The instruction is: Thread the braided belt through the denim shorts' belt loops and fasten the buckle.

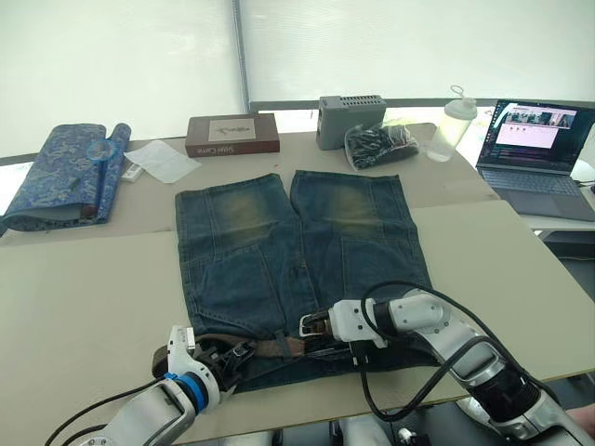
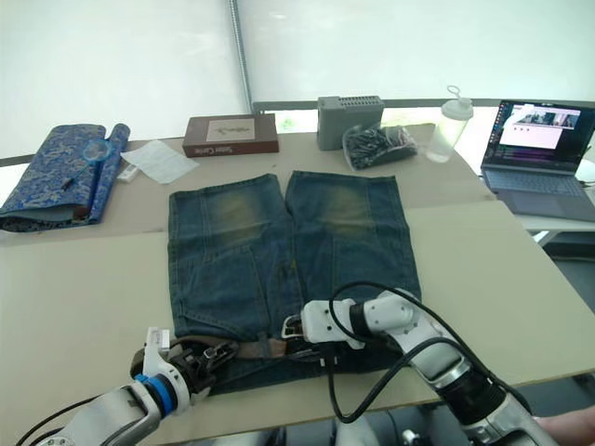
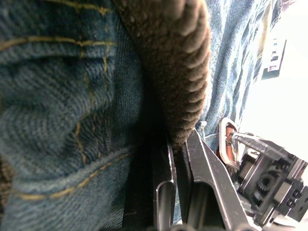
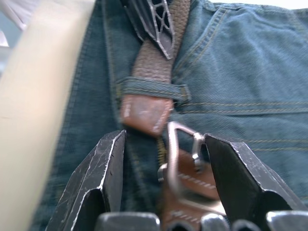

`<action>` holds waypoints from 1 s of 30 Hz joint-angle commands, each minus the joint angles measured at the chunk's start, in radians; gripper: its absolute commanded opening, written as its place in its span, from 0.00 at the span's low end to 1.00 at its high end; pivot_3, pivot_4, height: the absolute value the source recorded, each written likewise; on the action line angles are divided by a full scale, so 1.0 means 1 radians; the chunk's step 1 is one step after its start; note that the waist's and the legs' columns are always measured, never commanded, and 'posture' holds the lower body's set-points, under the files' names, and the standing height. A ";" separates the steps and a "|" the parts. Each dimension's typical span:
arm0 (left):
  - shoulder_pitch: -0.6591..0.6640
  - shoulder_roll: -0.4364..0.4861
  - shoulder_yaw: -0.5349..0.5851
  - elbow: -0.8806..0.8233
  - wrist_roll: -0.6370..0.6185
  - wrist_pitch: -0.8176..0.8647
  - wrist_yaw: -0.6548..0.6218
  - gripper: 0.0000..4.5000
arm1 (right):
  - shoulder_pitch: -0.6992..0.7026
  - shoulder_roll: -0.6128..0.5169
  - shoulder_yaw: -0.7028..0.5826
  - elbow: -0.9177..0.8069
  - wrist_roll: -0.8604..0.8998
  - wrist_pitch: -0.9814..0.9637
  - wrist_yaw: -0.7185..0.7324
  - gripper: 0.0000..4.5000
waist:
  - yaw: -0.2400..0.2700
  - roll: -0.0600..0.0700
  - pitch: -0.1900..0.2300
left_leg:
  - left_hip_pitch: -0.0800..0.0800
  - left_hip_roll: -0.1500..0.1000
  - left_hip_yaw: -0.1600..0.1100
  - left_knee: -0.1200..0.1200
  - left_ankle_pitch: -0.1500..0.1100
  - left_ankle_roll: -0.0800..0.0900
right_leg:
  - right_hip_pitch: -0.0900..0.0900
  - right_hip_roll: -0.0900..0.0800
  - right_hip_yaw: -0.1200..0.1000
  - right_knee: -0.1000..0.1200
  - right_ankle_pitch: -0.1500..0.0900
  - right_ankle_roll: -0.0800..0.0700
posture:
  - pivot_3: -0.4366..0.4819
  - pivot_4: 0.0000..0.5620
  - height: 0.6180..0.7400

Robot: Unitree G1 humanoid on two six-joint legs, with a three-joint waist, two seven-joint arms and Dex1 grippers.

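The denim shorts (image 1: 297, 260) are spread flat on the tabletop (image 1: 84, 279), the braided belt (image 4: 156, 62) is pinched at their waistband by the left gripper (image 1: 228, 358), seemingly to steady it, while the buckle (image 4: 185, 144) is bracketed by the partly open right gripper (image 4: 166, 159) just short of the belt tip under a belt loop (image 4: 151, 89).

Bright, even daylight comes through the white roller blinds (image 1: 121, 65) behind the beige table (image 1: 84, 279), and a sunlit strip glares along its far edge. Shadows are soft and faint. The head views are sharp. Both wrist views are blurred at close range, with blown-out white patches in their corners
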 commanded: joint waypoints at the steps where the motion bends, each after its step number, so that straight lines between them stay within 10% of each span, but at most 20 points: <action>1: -0.025 -0.033 -0.006 0.035 -0.006 0.029 0.020 0.00 | -0.019 0.019 -0.010 -0.005 -0.016 -0.068 -0.013 0.64 | 0.004 0.000 0.000 | 0.000 0.000 0.000 0.000 0.000 0.000 | 0.001 0.000 0.000 0.000 0.000 0.000 | 0.48 0.27 1.00; 9: -0.051 -0.074 0.017 0.048 -0.006 0.060 0.054 0.00 | -0.027 0.060 -0.011 0.020 -0.052 -0.180 -0.036 0.64 | 0.006 0.001 0.000 | 0.009 0.000 -0.001 0.000 -0.003 -0.004 | 0.011 0.000 0.000 -0.001 -0.005 0.000 | 0.48 0.27 1.00; 15: -0.067 -0.088 0.033 0.060 -0.006 0.075 0.066 0.00 | -0.024 0.049 -0.008 0.016 -0.057 -0.237 -0.014 0.25 | 0.006 0.001 0.000 | 0.009 0.000 -0.002 0.000 -0.003 -0.004 | 0.011 0.000 0.000 -0.001 -0.005 0.000 | 0.48 0.27 1.00; 30: -0.101 -0.096 0.064 0.085 -0.006 0.106 0.076 0.00 | -0.054 0.061 0.015 0.088 -0.099 -0.347 -0.004 0.19 | 0.005 0.001 0.001 | 0.009 0.000 -0.002 -0.001 -0.004 -0.006 | 0.011 -0.001 0.000 -0.001 -0.005 0.000 | 0.48 0.27 1.00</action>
